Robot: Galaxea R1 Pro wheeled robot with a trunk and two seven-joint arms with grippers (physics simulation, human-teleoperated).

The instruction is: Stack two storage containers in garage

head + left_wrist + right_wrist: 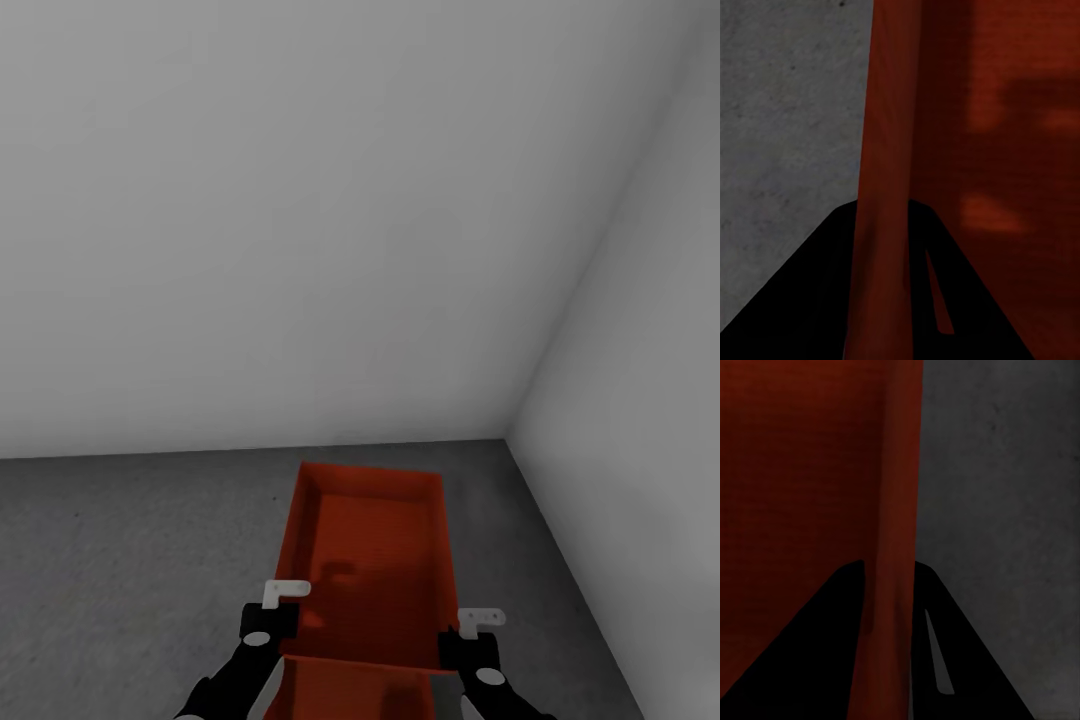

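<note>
An orange-red storage container (370,540) lies lengthwise ahead of me over the dark grey garage floor (130,560), close to a corner of white walls. My left gripper (285,625) is shut on its left side wall and my right gripper (465,640) on its right side wall, both near the end closest to me. In the left wrist view the thin orange wall (881,150) runs between the dark fingers of the gripper (881,217); the right wrist view has the wall (896,495) between that gripper's (889,574) fingers. More orange surface (360,695) lies below the near rim; I cannot tell whether it is the second container.
A white wall (300,200) stands straight ahead and another (640,400) closes the right side, meeting just beyond the container. Mottled concrete floor (787,112) spreads to the left, with a narrower strip (1005,510) on the right.
</note>
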